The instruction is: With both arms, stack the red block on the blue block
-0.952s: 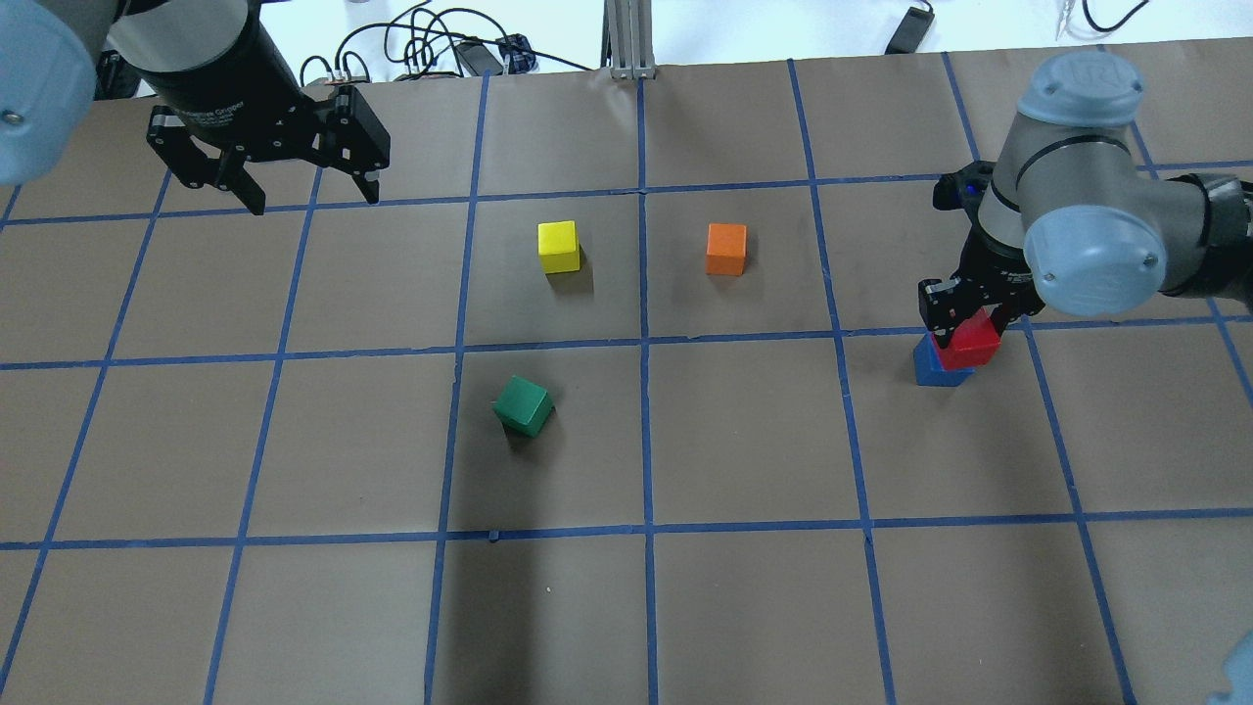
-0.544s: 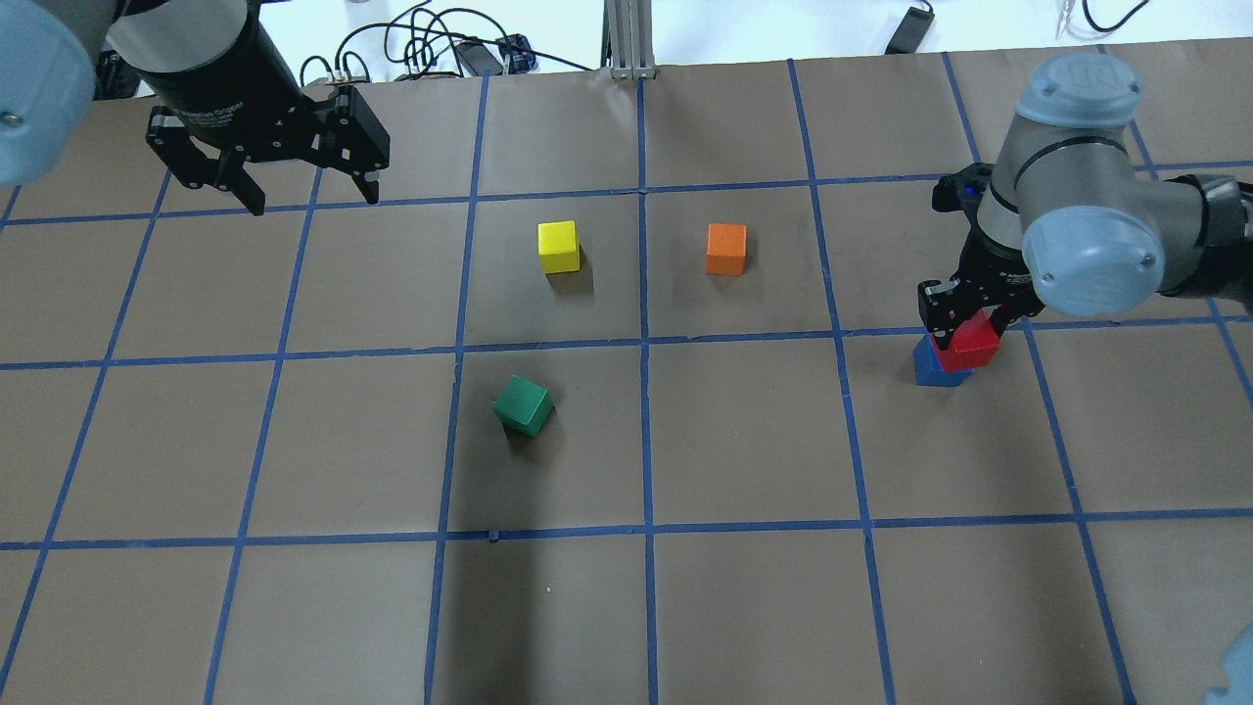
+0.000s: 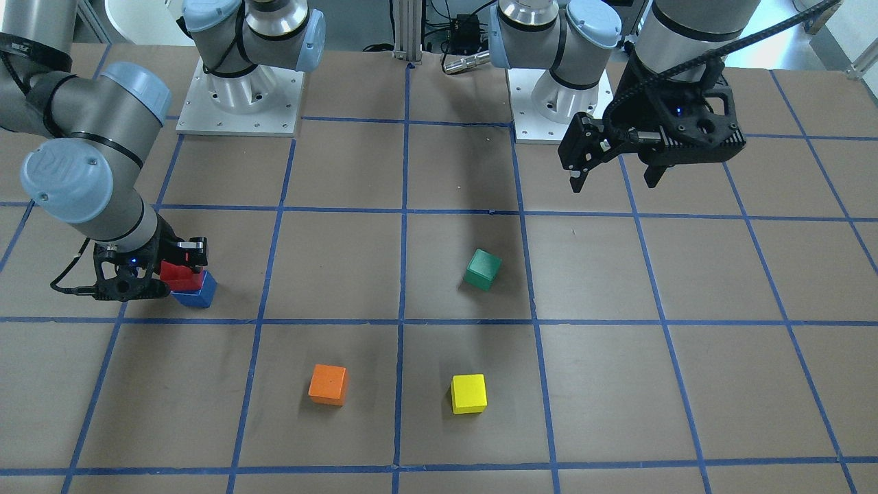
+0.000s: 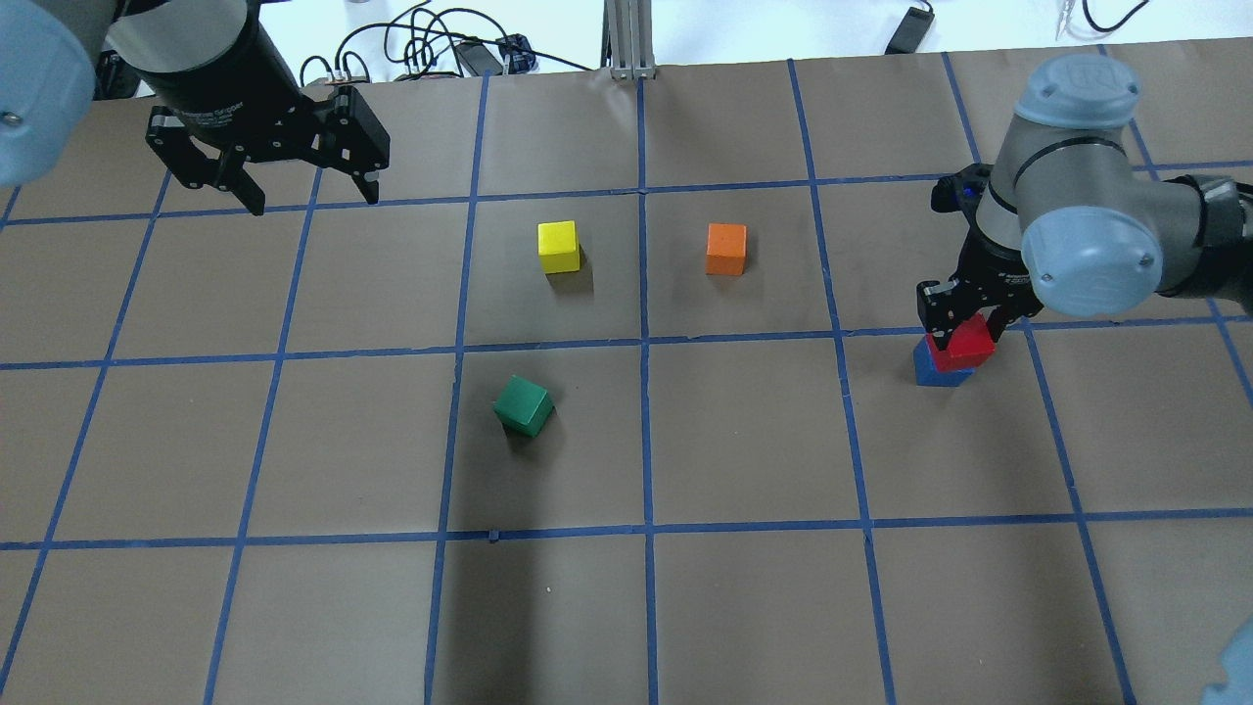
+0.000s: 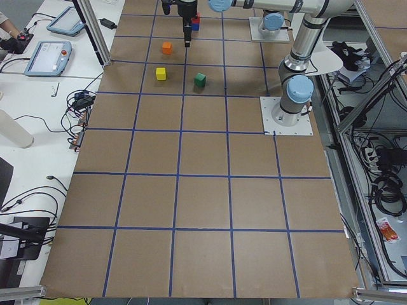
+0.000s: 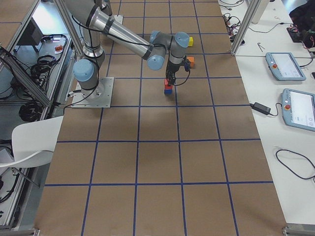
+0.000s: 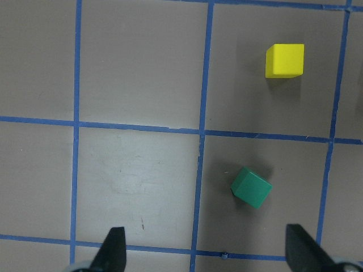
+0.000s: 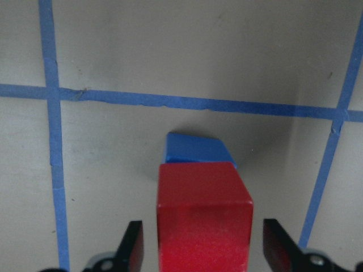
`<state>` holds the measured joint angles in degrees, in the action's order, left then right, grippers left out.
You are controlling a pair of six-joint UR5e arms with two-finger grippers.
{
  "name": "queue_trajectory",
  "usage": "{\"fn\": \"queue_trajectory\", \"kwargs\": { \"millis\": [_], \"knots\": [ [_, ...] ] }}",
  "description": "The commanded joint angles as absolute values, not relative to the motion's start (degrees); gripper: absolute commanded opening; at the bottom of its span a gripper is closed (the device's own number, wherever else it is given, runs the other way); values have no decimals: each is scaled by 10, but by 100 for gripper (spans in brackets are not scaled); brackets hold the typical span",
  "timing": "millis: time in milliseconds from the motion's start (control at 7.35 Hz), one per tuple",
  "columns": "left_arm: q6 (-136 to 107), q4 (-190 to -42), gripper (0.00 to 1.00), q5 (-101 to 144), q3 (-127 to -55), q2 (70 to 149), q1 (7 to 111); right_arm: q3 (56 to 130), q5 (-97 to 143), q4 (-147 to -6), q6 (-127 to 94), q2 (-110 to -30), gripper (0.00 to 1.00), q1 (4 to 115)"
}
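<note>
Stacking looks all but done. Right gripper (image 4: 967, 331) straddles the stack, jaws spread just clear of it; left gripper (image 4: 315, 201) hangs spread wide, empty, well apart. Small matte red cube (image 4: 964, 345) rests atop small solid blue cube (image 4: 925, 370), slightly offset; only withdrawal seems left.

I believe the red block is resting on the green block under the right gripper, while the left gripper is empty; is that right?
Not quite: the red block rests on the blue block, as the overhead exterior view shows. The right gripper is above it and the left gripper is empty.
</note>
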<state>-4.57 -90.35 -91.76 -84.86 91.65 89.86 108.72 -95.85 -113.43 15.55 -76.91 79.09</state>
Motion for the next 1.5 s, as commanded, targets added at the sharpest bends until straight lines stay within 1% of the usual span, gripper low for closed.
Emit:
{"fn": "queue_trajectory", "kwargs": {
  "millis": [0, 136, 816, 952, 1088, 1361],
  "knots": [
    [-46, -904, 100, -918, -848, 917, 898, 1086, -960, -1129, 156, -774, 100, 791],
    [-46, -904, 100, -918, -848, 915, 898, 1076, -960, -1111, 156, -777, 100, 790],
    [-46, -904, 100, -918, -848, 913, 898, 944, -934, -847, 149, -923, 100, 801],
    [-46, -904, 100, -918, -848, 913, 898, 920, -935, -817, 106, -926, 100, 811],
    [-46, -904, 100, -918, -848, 913, 898, 912, -914, -802, 48, -932, 100, 835],
    [-46, -904, 100, -918, -848, 913, 898, 906, -916, -813, -22, -927, 100, 892]
  ]
}}
